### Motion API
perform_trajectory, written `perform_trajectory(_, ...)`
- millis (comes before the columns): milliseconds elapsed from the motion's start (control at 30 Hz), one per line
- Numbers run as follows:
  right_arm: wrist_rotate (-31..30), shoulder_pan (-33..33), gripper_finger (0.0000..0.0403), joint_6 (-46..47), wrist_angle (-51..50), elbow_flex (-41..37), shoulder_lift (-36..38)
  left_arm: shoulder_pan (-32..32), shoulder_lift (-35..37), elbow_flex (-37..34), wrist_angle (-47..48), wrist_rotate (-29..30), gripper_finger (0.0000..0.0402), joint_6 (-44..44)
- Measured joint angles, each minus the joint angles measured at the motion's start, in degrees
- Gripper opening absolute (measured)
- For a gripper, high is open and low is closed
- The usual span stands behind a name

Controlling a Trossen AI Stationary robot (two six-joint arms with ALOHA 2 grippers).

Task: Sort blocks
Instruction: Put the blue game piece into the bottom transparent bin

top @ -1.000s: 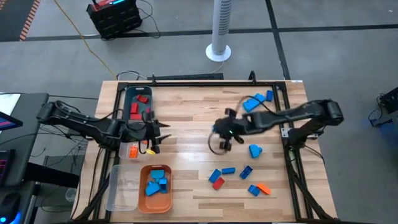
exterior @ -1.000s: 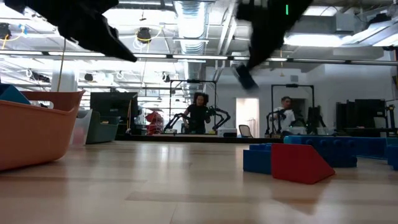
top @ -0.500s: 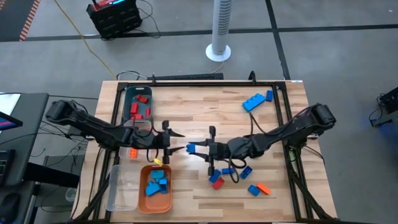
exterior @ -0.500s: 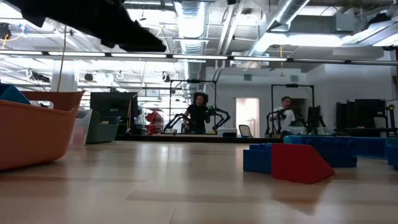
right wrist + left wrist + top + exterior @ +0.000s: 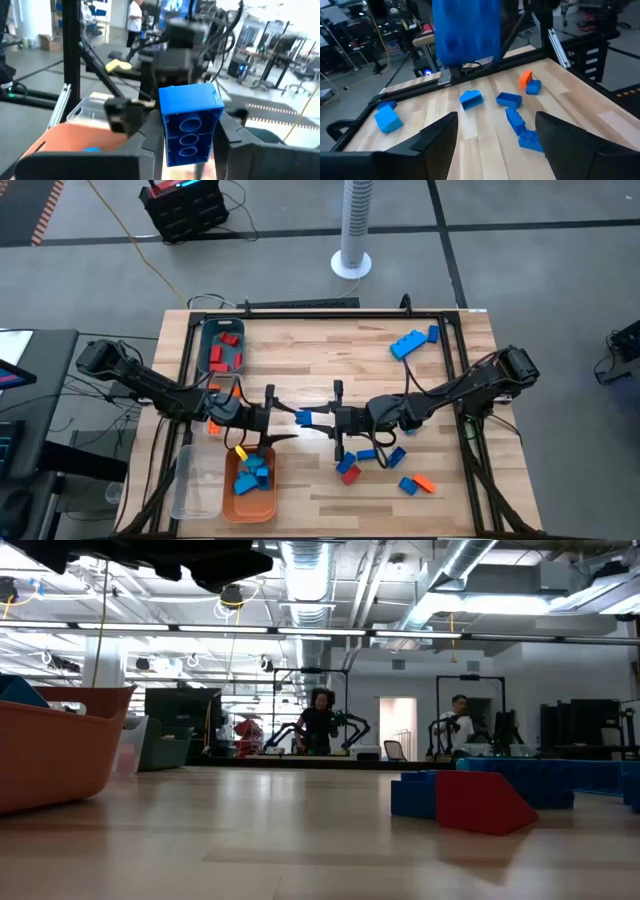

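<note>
My right gripper (image 5: 318, 420) is shut on a blue block (image 5: 303, 418) above the middle of the table. The block also shows in the right wrist view (image 5: 192, 122) and the left wrist view (image 5: 465, 30). My left gripper (image 5: 280, 420) is open and empty. It faces the block from the table's left, a little short of it, with its fingers (image 5: 437, 140) wide apart. Several loose blue blocks (image 5: 370, 455), a red one (image 5: 348, 473) and an orange one (image 5: 425, 483) lie flat on the table. My right gripper pinches the blue block by two opposite sides (image 5: 167, 132) between its two fingers. The fingers come level from the table's right and point toward the left gripper. The block is lifted clear of the table and sticks out past the fingertips.
An orange tray (image 5: 232, 502) with blue blocks stands near the front left, with a clear bin (image 5: 195, 480) beside it. A teal bin (image 5: 206, 340) with red blocks stands at the far left. More blue blocks (image 5: 410, 342) lie at the far right. A yellow piece (image 5: 240, 452) hangs under the left arm.
My right gripper has carried the blue block from the table's right toward the left and a little nearer, up to the left gripper. My left gripper has gone toward the right and the near edge, over the orange tray's far end.
</note>
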State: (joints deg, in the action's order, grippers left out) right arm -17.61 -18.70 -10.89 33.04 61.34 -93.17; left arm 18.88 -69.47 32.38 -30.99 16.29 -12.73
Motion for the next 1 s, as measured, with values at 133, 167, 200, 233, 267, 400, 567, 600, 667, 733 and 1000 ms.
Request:
perform_trajectory(133, 1.5, -1.4, 0.0103, -1.5, 2.4, 0.1, 0.1, 0.9, 0.0, 0.0, -1.3, 0.7, 0.0262, -1.0)
perform_trajectory(167, 1.8, -1.4, 0.0103, -1.4, 2.2, 0.1, 0.1, 1.0, 0.0, 0.0, -1.7, 0.7, 0.0262, -1.5)
perform_trajectory(200, 2.0, -1.4, 0.0103, -1.3, 2.0, 0.0, 0.0, 1.0, 0.0, 0.0, -1.9, 0.7, 0.0262, -2.1)
perform_trajectory(233, 2.9, -1.2, 0.0103, -1.1, 2.1, 0.0, 0.0, 1.0, 0.0, 0.0, -2.0, 0.7, 0.0262, -2.6)
perform_trajectory(267, 4.0, -1.0, 0.0103, -0.8, 2.5, 0.0, 0.0, 1.0, 0.0, 0.0, -2.0, 0.7, 0.0261, -3.1)
perform_trajectory(400, 5.0, -0.5, 0.0103, -0.5, 4.1, 0.1, -0.9, 1.0, 0.0, 0.0, -2.0, 0.9, 0.0261, -3.3)
perform_trajectory(567, 6.4, 0.0, 0.0103, 1.2, 4.6, 0.1, -2.9, 1.3, 0.0, 0.0, -0.9, 0.9, 0.0261, -1.9)
perform_trajectory(600, 6.4, 0.0, 0.0103, 1.2, 5.5, 0.1, -3.8, 1.4, 0.0, 0.0, -0.9, 1.0, 0.0261, -1.8)
perform_trajectory(667, 6.1, 0.5, 0.0103, 1.2, 6.9, 0.1, -5.3, 1.6, 0.0, 0.0, -0.9, 1.0, 0.0261, -2.2)
perform_trajectory(733, 6.1, 1.2, 0.0103, 1.0, 7.5, 0.5, -6.7, 1.7, 0.0, 0.0, -0.9, 1.0, 0.0261, -2.4)
perform_trajectory(1000, 5.7, 3.1, 0.0103, -3.1, 7.6, 5.2, -11.1, 2.6, 0.0, 0.0, 0.7, 1.6, 0.0261, -1.9)
